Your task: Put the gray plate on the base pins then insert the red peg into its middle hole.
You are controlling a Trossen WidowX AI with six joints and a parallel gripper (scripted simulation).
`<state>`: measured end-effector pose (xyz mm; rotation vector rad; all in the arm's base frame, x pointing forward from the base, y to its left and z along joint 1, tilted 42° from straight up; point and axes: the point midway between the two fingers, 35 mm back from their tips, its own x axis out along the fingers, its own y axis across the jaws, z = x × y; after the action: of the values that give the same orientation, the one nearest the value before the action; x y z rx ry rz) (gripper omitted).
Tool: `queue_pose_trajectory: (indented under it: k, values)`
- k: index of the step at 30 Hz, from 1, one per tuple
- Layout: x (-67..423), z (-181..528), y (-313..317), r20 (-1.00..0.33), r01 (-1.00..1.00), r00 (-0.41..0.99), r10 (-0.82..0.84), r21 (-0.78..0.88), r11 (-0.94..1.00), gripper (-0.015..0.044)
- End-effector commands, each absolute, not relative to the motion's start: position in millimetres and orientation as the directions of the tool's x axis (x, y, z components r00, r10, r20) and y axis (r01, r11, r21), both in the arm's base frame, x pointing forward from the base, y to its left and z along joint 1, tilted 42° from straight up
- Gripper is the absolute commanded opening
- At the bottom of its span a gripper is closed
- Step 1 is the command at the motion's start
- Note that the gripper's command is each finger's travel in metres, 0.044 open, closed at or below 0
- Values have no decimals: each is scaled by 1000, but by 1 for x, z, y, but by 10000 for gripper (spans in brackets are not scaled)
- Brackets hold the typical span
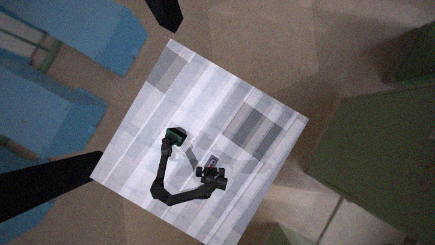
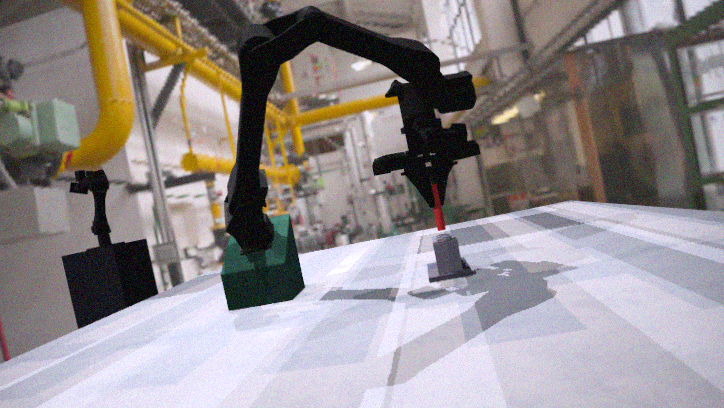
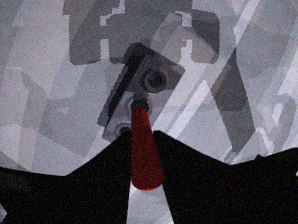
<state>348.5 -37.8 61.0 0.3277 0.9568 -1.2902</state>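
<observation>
We see the pincer [image 2: 434, 188] closed on the red peg [image 2: 437, 212], gripping its upper end so that the rest of the peg hangs out below the fingertips. In the exterior view the peg's long axis runs nearly vertical, with its free end pointing down at the table [image 2: 582, 314] and leaning slightly to the right. That lower tip sits just above the top of the gray plate [image 2: 445, 251], which rests on the base [image 2: 450, 272]; we cannot tell whether the tip is touching the plate or is a little short of it.

In the wrist view the red peg [image 3: 144, 152] rises from between the dark fingers and points away toward the gray plate [image 3: 149, 86]. Its far tip lies over the dark middle hole [image 3: 157, 82]. The plate's long axis slants from lower left to upper right in this view.

From the top view the pincer [image 1: 211, 170] covers most of the assembly, with only the far end of the gray plate [image 1: 214, 159] showing beyond it and a speck of the red peg [image 1: 210, 166] between the fingers. The arm's green mount [image 2: 260, 266] stands well apart to the left on the table.
</observation>
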Motion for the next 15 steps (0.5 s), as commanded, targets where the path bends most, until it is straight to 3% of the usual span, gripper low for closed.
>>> queue_pose_trajectory:
  k: [1, 15]
  values:
    - [349, 61, -38, -749, 909, -26, -662, -293, 296, 0]
    - [349, 63, -40, -750, 910, -26, -661, -291, 295, 0]
